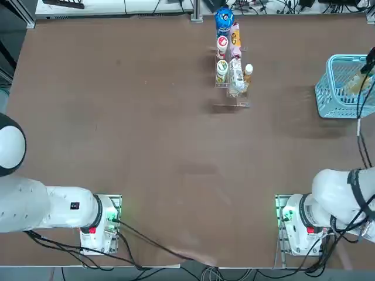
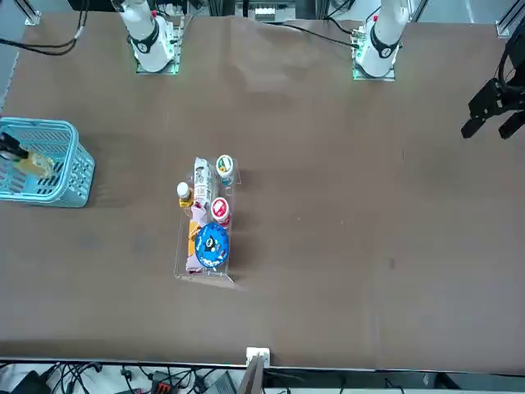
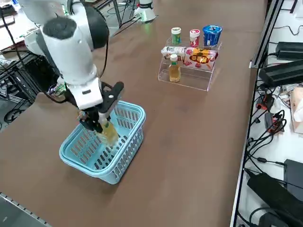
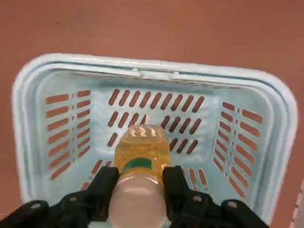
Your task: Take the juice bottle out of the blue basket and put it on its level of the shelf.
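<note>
My right gripper [image 3: 97, 120] is shut on a juice bottle [image 3: 109, 133] of yellow liquid, gripping it near the white cap. The bottle hangs nearly upright over the inside of the blue basket [image 3: 137, 111], its base at about rim height. In the wrist view the black fingers [image 4: 105, 183] clamp the bottle [image 4: 141, 156] above the basket's lattice floor [image 4: 152, 71]. From overhead the basket [image 1: 328, 93] stands at the table's right edge with the bottle [image 1: 357, 82] in it. The clear stepped shelf [image 3: 185, 79] stands far across the table, with a second juice bottle [image 3: 174, 68] on its lowest step.
The shelf's upper steps carry a blue tub [image 3: 211, 35], a red-capped cup [image 3: 194, 37], a green-capped bottle [image 3: 176, 35] and flat snack packets [image 3: 201, 56]. Bare brown table lies between basket and shelf. Cables and power bricks [image 3: 284, 71] line the table's far side.
</note>
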Controlling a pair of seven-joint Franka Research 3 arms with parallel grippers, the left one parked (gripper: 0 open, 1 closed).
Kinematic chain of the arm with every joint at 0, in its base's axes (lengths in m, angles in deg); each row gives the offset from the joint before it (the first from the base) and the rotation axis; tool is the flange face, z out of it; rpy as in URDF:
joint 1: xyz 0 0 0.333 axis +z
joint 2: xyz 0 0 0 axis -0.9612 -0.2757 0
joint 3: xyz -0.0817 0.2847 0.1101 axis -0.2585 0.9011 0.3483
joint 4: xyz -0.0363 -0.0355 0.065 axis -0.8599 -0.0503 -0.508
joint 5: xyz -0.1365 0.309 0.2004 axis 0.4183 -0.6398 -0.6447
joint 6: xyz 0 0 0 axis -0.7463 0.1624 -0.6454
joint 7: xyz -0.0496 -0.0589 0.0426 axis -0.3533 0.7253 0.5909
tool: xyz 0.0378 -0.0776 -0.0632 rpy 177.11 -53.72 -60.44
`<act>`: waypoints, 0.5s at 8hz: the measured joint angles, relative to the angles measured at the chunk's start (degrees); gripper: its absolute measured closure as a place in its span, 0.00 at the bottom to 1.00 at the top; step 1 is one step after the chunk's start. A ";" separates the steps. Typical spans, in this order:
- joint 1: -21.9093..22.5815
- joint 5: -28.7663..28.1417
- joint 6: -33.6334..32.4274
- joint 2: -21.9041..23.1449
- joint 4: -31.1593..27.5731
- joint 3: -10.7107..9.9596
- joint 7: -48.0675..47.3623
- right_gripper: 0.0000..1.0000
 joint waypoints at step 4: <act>4.53 0.00 -13.36 0.60 14.37 0.60 0.59 0.45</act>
